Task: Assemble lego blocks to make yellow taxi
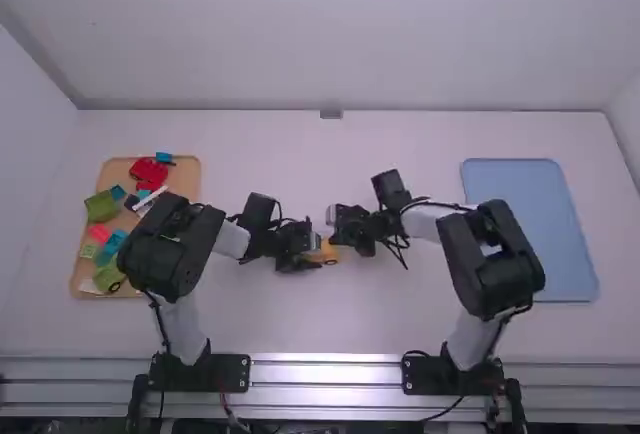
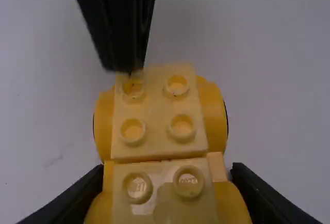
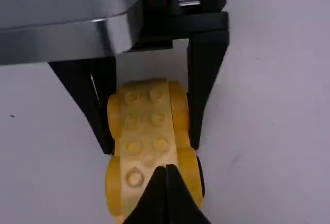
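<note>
At the left of the counter (image 1: 330, 324) I see the wooden tray (image 1: 188, 179), with my left arm's elbow above its right side. A red block (image 1: 149, 170) and a small blue block (image 1: 165, 157) lie toward its far end, a white strip (image 1: 150, 200) and a green block (image 1: 101, 206) nearer, then a pink piece (image 1: 99, 233) and a pale green block (image 1: 109, 276).

Next comes my left claw (image 1: 310, 258), low in the middle, clenched on the yellow car (image 1: 330, 253), one finger against each side. The car is built of yellow blocks with round studs on top and rounded yellow parts bulging along both sides. It sits between my two claws; whether it touches the counter I cannot tell.

To its right is my right claw (image 1: 340, 238), clenched with nothing in it, both fingertips together over one end of the car. I can't tell whether they press on it.

Farthest right lies the blue tray (image 1: 515, 179), my right arm's elbow reaching over its left edge.
</note>
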Robot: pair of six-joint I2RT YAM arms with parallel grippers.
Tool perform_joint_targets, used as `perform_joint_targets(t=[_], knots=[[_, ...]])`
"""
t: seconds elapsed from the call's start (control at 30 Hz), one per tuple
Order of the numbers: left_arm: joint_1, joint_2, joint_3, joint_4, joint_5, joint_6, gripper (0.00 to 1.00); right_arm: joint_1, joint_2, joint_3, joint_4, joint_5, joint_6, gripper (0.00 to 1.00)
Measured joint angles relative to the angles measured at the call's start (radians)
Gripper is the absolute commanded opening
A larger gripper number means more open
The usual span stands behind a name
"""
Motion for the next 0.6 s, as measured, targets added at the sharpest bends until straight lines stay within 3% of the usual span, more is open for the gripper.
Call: perform_joint_targets(t=[0.6], knots=[[0.027,-0.001,0.000,0.003,-0.006,-0.014,0.40,0.045,0.020,0.055,-0.040,0.116,0.080,0.00]])
